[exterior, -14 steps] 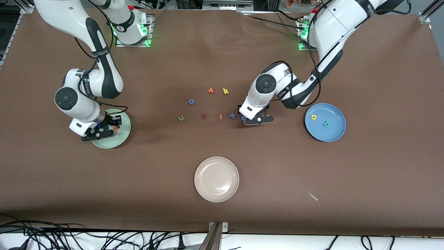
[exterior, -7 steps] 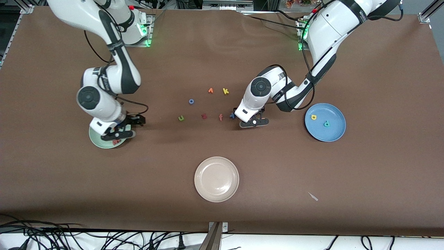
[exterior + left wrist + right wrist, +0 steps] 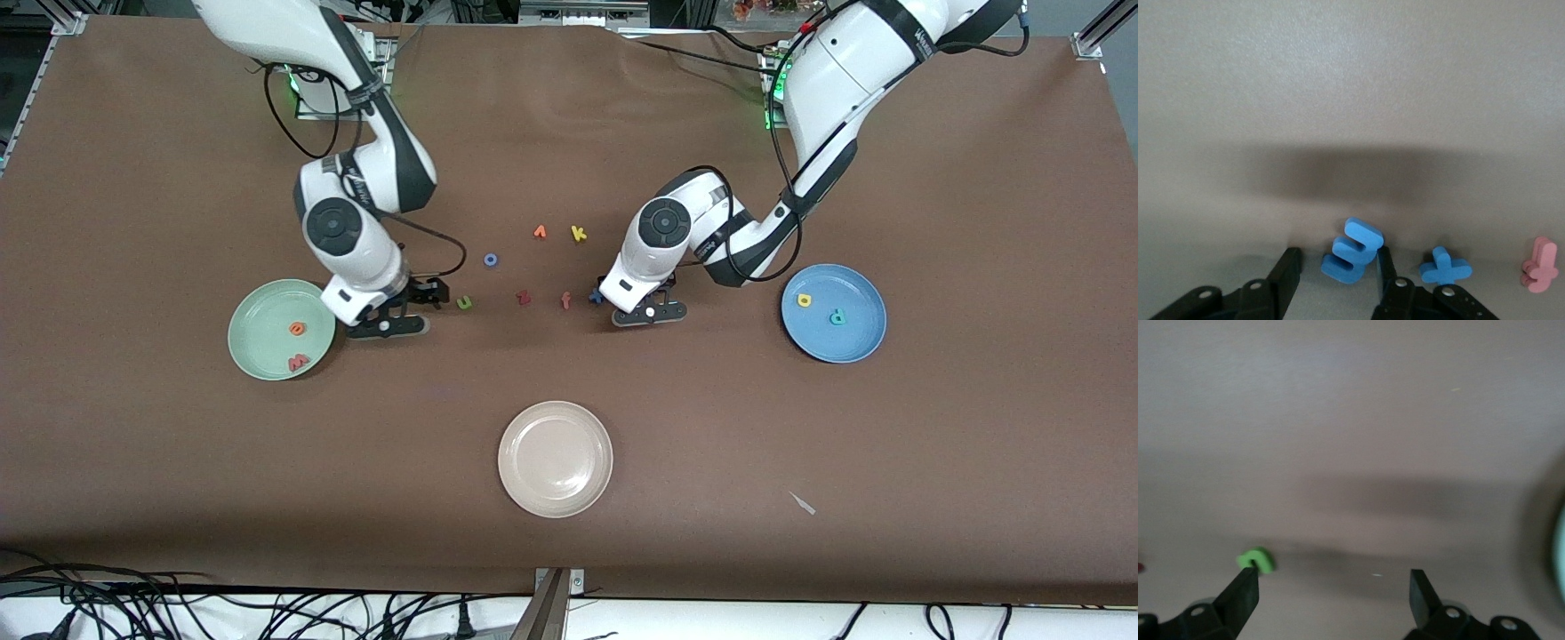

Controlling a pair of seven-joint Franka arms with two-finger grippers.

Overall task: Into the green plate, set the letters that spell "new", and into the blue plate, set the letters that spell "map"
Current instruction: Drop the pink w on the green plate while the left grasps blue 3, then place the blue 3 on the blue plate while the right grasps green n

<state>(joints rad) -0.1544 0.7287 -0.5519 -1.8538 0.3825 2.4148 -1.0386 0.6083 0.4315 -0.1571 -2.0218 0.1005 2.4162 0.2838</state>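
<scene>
Green plate (image 3: 253, 342) holds "e" (image 3: 297, 328), "w" (image 3: 299, 361).

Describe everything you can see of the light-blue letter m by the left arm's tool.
The light-blue m is a small chunky foam letter with rounded edges, matte and unmarked. It is tilted rather than lying flat, reading like a sideways E. It sits between the fingers of the left tool, close against one finger; a firm grip cannot be confirmed. The blue x lies beside it on the brown table. The front view hides it.
</scene>
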